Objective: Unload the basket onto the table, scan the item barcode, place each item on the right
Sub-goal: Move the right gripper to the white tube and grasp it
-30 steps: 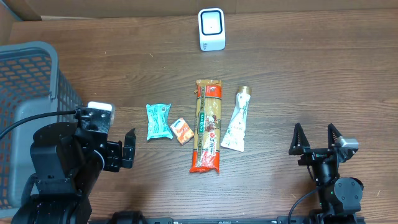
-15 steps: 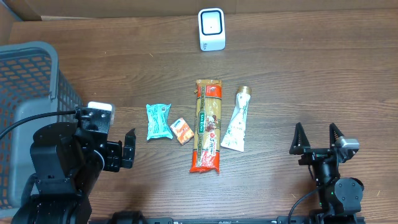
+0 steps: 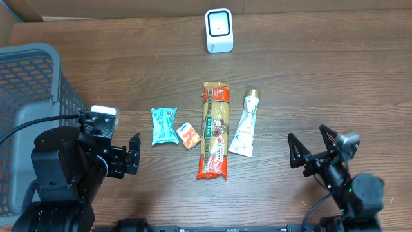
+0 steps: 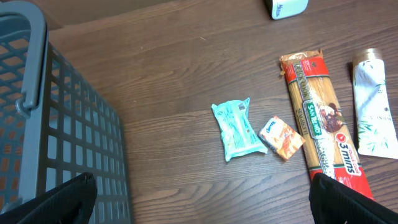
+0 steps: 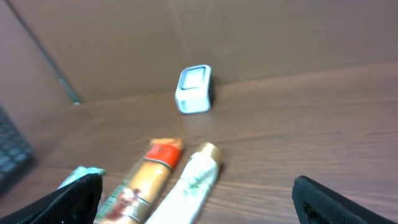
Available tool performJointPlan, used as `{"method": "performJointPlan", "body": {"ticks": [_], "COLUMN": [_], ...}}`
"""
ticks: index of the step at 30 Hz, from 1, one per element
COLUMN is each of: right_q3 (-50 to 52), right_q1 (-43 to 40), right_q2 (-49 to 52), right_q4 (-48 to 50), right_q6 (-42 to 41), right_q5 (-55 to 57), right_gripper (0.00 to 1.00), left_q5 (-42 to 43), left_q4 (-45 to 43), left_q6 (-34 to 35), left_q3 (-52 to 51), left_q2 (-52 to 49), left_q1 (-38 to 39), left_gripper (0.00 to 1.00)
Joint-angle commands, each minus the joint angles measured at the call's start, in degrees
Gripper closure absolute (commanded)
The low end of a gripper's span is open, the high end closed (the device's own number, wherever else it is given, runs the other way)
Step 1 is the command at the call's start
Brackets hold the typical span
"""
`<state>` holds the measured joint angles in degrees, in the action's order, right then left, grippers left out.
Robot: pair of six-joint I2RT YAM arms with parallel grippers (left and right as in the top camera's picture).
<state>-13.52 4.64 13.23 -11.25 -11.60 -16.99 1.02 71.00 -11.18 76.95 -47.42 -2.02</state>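
Observation:
Several items lie in a row mid-table: a teal packet (image 3: 164, 125), a small orange box (image 3: 188, 135), a long spaghetti pack (image 3: 215, 129) and a white tube (image 3: 246, 124). At the far edge stands the white barcode scanner (image 3: 219, 30). My left gripper (image 3: 132, 155) is open, just left of the teal packet (image 4: 237, 129), and holds nothing. At the front right, my right gripper (image 3: 305, 133) also stands open and empty. It faces the tube (image 5: 193, 183) and the scanner (image 5: 194, 89), and its view is blurred.
A grey mesh basket (image 3: 32, 96) fills the left side of the table, close behind my left arm; its wall (image 4: 68, 143) takes up the left of the left wrist view. Cardboard lines the far edge behind the scanner.
My right arm has swung and turned left, so its open jaws now angle toward the items. The left arm and the items have not moved.

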Motion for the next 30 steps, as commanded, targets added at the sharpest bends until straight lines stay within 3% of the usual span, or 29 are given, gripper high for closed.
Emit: {"method": "performJointPlan", "body": {"ticks": [1, 11, 15, 24, 27, 30], "right_q3": [-10.4, -46.8, -55.9, -57.4, -57.4, -57.4], "right_q1": [0.4, 0.8, 2.1, 2.5, 4.0, 6.9], "right_q2": [8.4, 44.8, 57.7, 77.2, 80.9, 82.2], "right_q4": [-3.4, -36.7, -47.1, -40.6, -38.3, -38.8], "right_q6": [-0.3, -0.1, 1.4, -0.6, -0.9, -4.1], "right_q5": [-4.4, -10.5, -10.5, -16.7, -16.8, -8.9], "right_gripper": [0.0, 0.0, 0.0, 0.01, 0.15, 0.16], "left_q5": [-0.5, -0.5, -0.5, -0.5, -0.5, -0.5], "left_q4": [0.0, 0.0, 0.0, 0.0, 0.0, 0.0], "left_q6": [-1.3, -1.3, -1.3, -1.3, -1.3, -1.3], "left_q3": [0.0, 0.0, 0.0, 0.0, 0.0, 0.0], "left_q2": [-0.1, -0.1, -0.1, -0.1, -0.1, -0.1], "left_q1": [-0.2, -0.2, -0.2, -0.2, -0.2, -0.2], "left_gripper": [0.0, 0.0, 0.0, 0.0, 0.0, 0.0]}}
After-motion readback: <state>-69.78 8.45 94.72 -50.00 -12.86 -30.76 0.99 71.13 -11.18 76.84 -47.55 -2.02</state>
